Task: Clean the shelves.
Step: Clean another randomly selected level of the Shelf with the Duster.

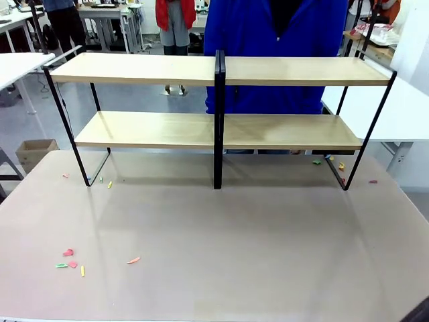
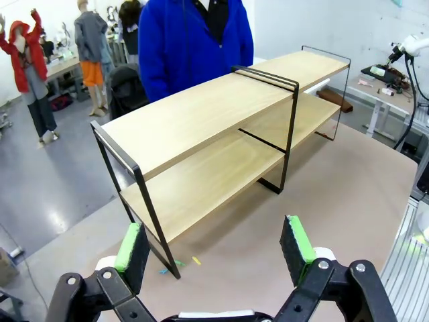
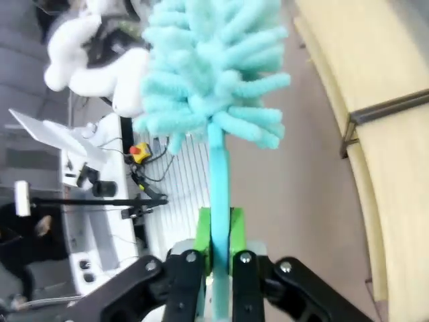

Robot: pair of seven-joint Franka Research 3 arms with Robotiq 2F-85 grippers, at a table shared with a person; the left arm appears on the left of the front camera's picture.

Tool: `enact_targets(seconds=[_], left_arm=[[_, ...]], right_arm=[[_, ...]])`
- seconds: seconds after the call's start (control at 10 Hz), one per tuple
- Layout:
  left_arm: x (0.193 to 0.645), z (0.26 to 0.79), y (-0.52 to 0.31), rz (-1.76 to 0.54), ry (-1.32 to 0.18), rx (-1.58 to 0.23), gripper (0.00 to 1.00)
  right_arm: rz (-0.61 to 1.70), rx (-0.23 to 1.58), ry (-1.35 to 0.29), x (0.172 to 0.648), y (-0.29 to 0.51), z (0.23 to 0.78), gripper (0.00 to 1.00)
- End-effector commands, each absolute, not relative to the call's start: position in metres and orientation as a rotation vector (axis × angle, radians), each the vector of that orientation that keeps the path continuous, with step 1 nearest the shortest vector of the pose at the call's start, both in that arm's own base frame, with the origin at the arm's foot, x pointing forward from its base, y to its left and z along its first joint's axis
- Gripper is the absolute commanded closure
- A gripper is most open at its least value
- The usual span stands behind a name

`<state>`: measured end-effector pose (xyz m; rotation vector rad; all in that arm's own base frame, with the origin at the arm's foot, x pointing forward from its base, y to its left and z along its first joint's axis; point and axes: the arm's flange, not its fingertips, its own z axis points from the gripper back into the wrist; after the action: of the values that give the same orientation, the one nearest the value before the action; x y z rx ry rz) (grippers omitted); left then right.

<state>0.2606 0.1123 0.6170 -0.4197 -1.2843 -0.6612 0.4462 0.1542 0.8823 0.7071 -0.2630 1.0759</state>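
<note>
The shelves (image 1: 214, 127) stand across the beige table: two long light-wood boards in a thin black frame with a black centre post. They also appear in the left wrist view (image 2: 221, 134) and along the right edge of the right wrist view (image 3: 395, 121). My left gripper (image 2: 214, 251) hangs open above the table in front of the rack's end, with nothing between its green pads. My right gripper (image 3: 219, 231) is shut on the thin handle of a turquoise fluffy duster (image 3: 211, 74), whose head points away from the fingers.
A person in a blue jacket (image 1: 275, 40) stands right behind the rack. Small coloured scraps lie on the beige table (image 1: 221, 268) at front left (image 1: 70, 258) and near the rack's right foot (image 1: 335, 164). White tables flank both sides.
</note>
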Motion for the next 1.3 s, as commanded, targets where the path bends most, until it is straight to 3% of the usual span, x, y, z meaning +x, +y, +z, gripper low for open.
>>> enact_targets(seconds=[0.0,0.4,0.6,0.8,1.0,1.2], left_arm=[[0.261,0.617,0.112,-0.667,-1.277,-0.414,0.0],[0.261,0.617,0.112,-0.667,-1.277,-0.414,0.0],[0.261,0.617,0.112,-0.667,-1.277,-0.414,0.0],[0.261,0.617,0.112,-0.667,-1.277,-0.414,0.0],[0.261,0.617,0.112,-0.667,-1.277,-0.414,0.0],[0.261,0.617,0.112,-0.667,-1.277,-0.414,0.0]], right_arm=[[0.898,0.768,-0.368,0.363,0.078,0.796,0.88],[0.559,0.834,-0.52,0.269,-0.023,0.716,0.88],[0.512,0.763,-0.183,0.218,-0.016,0.664,0.88],[0.559,0.776,-0.059,0.171,0.002,0.632,0.88],[0.509,0.779,-0.182,0.142,-0.001,0.624,0.88],[0.501,0.77,-0.305,0.145,-0.01,0.627,0.88]])
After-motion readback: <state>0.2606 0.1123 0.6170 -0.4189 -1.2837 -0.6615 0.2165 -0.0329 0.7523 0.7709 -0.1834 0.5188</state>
